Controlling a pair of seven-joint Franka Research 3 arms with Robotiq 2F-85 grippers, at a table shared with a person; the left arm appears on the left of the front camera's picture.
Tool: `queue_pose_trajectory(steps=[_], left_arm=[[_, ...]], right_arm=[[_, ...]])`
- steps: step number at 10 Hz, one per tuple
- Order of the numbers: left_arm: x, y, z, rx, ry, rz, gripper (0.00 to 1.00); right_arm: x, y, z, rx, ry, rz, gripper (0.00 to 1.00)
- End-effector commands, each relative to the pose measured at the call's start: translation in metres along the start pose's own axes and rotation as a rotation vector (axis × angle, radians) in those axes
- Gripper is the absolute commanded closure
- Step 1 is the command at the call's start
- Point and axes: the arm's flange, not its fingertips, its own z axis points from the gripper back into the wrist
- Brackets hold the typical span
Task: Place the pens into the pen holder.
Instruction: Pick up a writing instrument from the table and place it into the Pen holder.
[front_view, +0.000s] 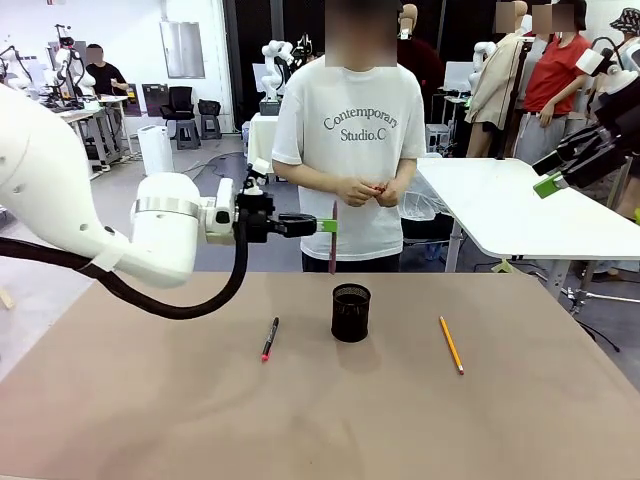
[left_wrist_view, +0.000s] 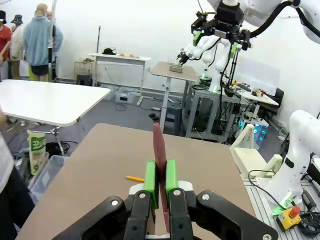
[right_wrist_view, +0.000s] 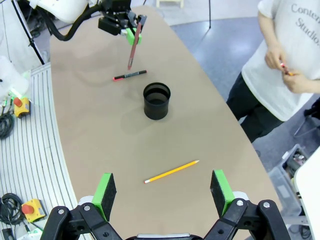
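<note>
Your left claw (front_view: 328, 226) is clamped on the red pen (front_view: 332, 250), which hangs upright from its pads above the tabletop (front_view: 150, 400). The holder (front_view: 350, 312) stands below that claw, slightly to its right, and the black pen (front_view: 269, 339) lies below to its left. Your right claw (right_wrist_view: 162, 192) stands wide apart and empty, with the pencil (right_wrist_view: 171, 171) lying on the tabletop beneath it.

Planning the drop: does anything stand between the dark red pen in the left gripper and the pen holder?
Nothing visible does. The dark red pen hangs in the left gripper above the table; the black pen lies flat beside the pen holder.
</note>
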Motion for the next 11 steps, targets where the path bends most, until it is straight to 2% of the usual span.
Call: queue_pose_trajectory(steps=[1, 4, 8, 11], left_arm=[[0.017, -0.006, 0.036, 0.040, 0.011, 0.028, 1.00], [0.044, -0.006, 0.097, 0.090, 0.007, 0.067, 1.00], [0.065, -0.006, 0.164, 0.211, 0.003, 0.055, 1.00], [0.072, -0.002, 0.189, 0.272, -0.005, 0.045, 1.00]], right_arm=[[0.001, 0.000, 0.001, 0.000, -0.002, 0.004, 0.00], [0.001, 0.000, 0.001, 0.000, -0.002, 0.004, 0.00], [0.001, 0.000, 0.001, 0.000, -0.002, 0.004, 0.00], [0.001, 0.000, 0.001, 0.000, -0.002, 0.004, 0.00]])
